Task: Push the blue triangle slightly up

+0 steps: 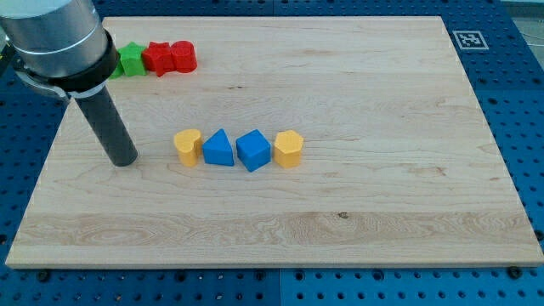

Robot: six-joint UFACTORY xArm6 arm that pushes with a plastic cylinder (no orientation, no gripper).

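My tip [124, 161] rested on the board [357, 195], bare and touching no block, left of a row of four.

Taking the blue triangle [218, 149] as landmark: the board lay under it; the blue cube [253, 150] sat just at its right, the yellow block [289, 149] beyond that, a yellow block [187, 146] just at its left. My tip stood further left, apart. Two red blocks [171, 58] and a green block [130, 59] lay well above-left.

No readable text; fiducial marker [467, 39] beside board's top-right corner.
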